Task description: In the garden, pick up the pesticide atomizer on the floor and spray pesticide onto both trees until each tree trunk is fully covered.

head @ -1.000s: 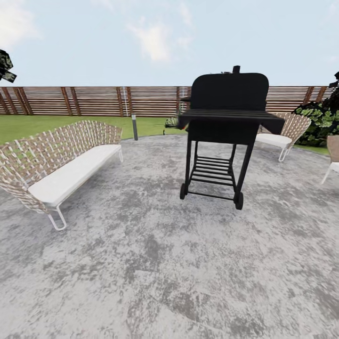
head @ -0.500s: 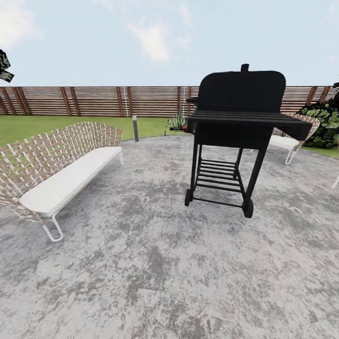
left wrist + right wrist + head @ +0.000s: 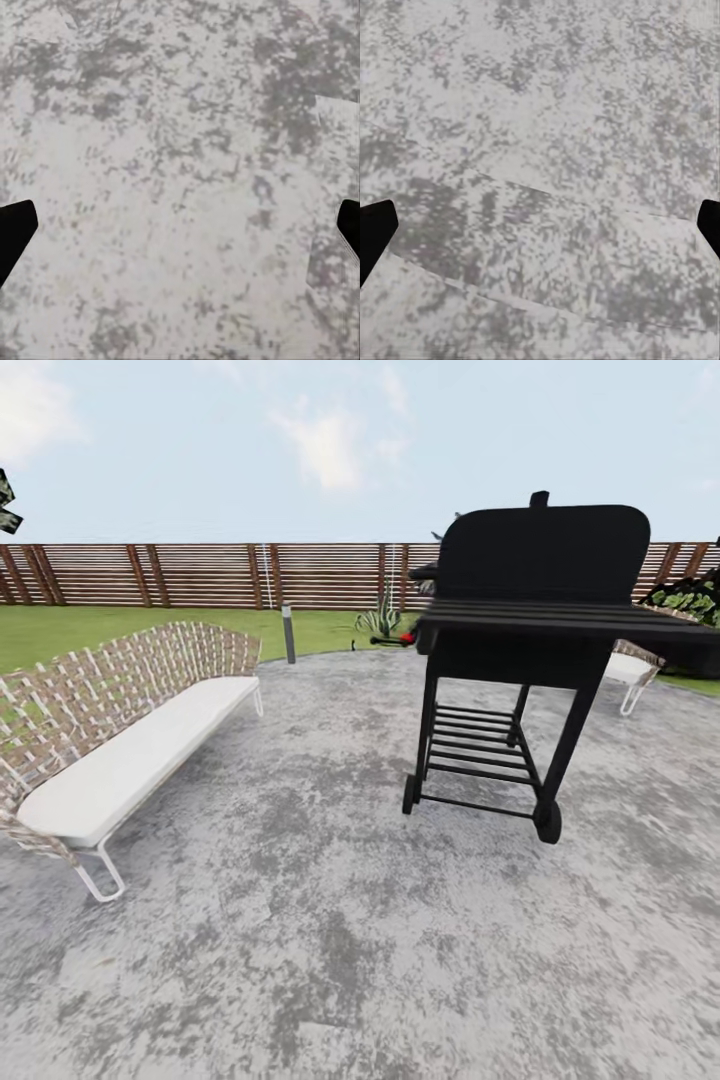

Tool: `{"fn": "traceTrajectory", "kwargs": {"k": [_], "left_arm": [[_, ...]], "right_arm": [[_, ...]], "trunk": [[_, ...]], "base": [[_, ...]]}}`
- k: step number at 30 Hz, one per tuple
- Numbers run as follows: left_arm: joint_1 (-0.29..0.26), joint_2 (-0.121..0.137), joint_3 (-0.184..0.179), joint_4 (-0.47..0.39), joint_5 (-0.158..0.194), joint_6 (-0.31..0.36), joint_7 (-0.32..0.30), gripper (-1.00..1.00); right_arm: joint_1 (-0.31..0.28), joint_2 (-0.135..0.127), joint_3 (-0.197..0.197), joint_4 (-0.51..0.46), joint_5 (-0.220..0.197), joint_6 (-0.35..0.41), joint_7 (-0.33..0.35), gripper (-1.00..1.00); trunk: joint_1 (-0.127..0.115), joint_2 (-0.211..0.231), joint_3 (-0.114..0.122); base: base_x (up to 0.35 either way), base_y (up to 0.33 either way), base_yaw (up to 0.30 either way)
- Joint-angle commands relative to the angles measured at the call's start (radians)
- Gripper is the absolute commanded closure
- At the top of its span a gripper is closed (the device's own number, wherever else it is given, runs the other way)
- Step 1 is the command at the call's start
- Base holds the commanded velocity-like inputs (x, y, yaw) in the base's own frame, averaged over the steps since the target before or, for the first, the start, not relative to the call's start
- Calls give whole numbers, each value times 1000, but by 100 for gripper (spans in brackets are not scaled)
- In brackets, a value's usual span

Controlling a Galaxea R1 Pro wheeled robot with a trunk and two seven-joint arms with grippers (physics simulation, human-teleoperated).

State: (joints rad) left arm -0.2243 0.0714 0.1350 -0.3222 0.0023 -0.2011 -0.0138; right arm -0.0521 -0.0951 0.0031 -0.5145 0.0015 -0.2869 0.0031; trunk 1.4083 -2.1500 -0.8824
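left pincer [image 3: 180, 225] spread wide, right pincer [image 3: 540, 225] likewise

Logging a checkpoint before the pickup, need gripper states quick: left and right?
Left gripper: open, nothing between its black fingertips, mottled grey paving below.
Right gripper: open, empty, over the same paving.

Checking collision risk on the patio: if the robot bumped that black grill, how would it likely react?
The black grill probably rolls or pivots: two small wheels show at its base. It looks top-heavy on thin legs, so a high push might tip it. Likely rigid metal.
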Motion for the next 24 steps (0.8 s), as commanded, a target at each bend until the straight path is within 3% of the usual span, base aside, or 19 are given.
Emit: {"fn": "traceTrajectory", "kwargs": {"k": [1, 11, 24], "left_arm": [[0, 0, 0, 0, 0, 0, 0, -100], [0, 0, 0, 0, -1, -1, 0, -100], [0, 1, 0, 0, -1, -1, 0, -100]], "right_arm": [[0, 0, 0, 0, 0, 0, 0, -100], [0, 0, 0, 0, 0, 0, 0, -100], [0, 0, 0, -1, 0, 0, 0, -100]], "trunk": [[0, 0, 0], [0, 0, 0], [0, 0, 0]], "base": [[327, 107, 0], [327, 122, 0], [298, 215, 0]]}}
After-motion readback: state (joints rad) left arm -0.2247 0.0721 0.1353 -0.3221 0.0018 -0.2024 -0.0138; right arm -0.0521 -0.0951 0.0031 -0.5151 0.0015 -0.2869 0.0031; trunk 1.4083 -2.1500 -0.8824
